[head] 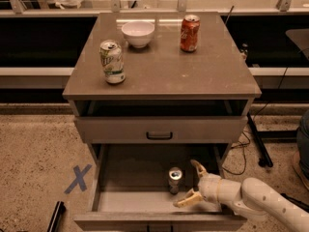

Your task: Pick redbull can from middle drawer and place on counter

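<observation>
**Pincer spread wide beside the can in the open drawer**

At far left, on the speckled floor, lies a blue cross of tape (77, 179). To its right stands the cabinet, topped by the flat, square, grey-brown tabletop (169, 74).

On the left part of the tabletop a wide white-and-green drink can (112, 62) stands upright. Behind it and a little to the right sits a small round white bowl (138, 34), apart from the can. Further right, near the back edge, a red-orange soda can (189, 33) stands upright, well apart from the bowl.

Under the tabletop's edge is a shallow grey drawer front (120, 128) with a small black handle (159, 136) at its middle; it is shut.

Below it the wide grey middle drawer (130, 202), with dark inside walls and a paler floor strip, is pulled far out. The slim redbull can (175, 180) with its shiny silver top stands upright on the drawer floor, a little right of centre.

Just to the right of that can is the cream two-finger pincer (189, 185), inside the drawer. Its fingers are spread wide, one reaching toward the back of the drawer and one toward the front, with their tips near the can. The pincer holds nothing; the can stands at the mouth of the gap. Whether the front fingertip touches the can's base cannot be told.

The white arm (263, 202) runs from the pincer down to the lower right corner.
</observation>
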`<act>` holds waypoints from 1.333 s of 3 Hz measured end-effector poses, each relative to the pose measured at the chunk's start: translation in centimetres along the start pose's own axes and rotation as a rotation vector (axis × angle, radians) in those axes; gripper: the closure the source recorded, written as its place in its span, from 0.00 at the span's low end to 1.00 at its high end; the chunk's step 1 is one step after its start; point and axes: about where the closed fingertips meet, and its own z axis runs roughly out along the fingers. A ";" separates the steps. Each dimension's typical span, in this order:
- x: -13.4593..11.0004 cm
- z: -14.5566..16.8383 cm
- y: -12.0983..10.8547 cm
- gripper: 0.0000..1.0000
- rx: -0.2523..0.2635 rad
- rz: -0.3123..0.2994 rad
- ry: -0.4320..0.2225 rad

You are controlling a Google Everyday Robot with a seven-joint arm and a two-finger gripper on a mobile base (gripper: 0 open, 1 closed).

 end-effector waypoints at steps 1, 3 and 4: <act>0.1 1.5 -1.4 0.16 0.023 0.031 -0.052; -1.6 3.8 -2.0 0.63 0.009 0.019 -0.106; -1.1 3.5 -1.4 0.85 -0.018 0.035 -0.114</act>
